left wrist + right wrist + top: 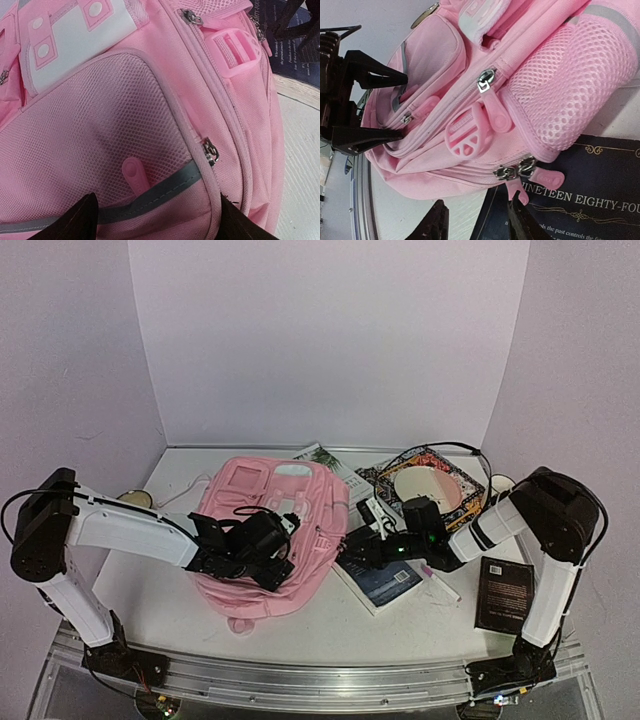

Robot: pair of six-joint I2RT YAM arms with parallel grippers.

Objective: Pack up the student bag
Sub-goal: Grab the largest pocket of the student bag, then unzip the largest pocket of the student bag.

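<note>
While left gripper (157, 200) hangs spread over pink mesh pocket (90, 140) of student bag (312, 538), right gripper (477, 205) gapes.

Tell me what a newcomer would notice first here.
A big pink bag lies flat mid-table, dwarfing everything else. Both claws crowd it: the left claw hangs open over its mesh pocket, and the right claw is open at the side zip pulls. Under that side lies a dark book titled Nineteen Eighty-Four.
</note>
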